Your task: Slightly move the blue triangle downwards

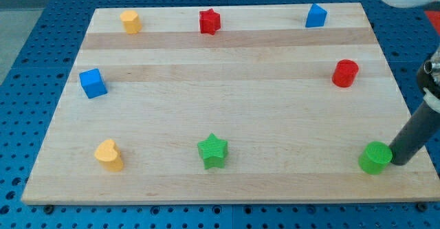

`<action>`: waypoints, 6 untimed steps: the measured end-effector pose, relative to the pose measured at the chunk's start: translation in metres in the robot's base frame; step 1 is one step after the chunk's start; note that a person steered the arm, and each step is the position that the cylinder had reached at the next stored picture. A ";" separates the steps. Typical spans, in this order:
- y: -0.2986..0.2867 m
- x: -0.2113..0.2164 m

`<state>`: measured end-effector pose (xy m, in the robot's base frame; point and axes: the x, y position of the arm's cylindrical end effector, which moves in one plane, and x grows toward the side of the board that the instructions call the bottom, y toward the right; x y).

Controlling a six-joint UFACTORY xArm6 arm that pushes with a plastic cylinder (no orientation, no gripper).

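Plainly, in the camera view the small blue plastic triangle block (315, 16) sits near the top edge of the pale wooden surface (227, 84), toward the view's right. My tip (397, 163) is far from it, at the view's bottom right, touching or just beside the green plastic cylinder (375, 158). The tool is a bare dark rod with no parts that open or close, so it holds nothing.

The nearest risk, as I judge it, is the green cylinder: any drift toward the view's left would shove it. The red plastic cylinder (345, 73) stands between my tip and the triangle, so a straight path upward could clip it. To push the triangle down I must reach its top side, where little surface remains before the edge; a careless approach could knock it sideways or turn it. Too long a push would overshoot "slightly". The red star (210, 21) lies well apart and seems safe.
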<state>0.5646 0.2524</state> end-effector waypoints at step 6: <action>-0.025 -0.333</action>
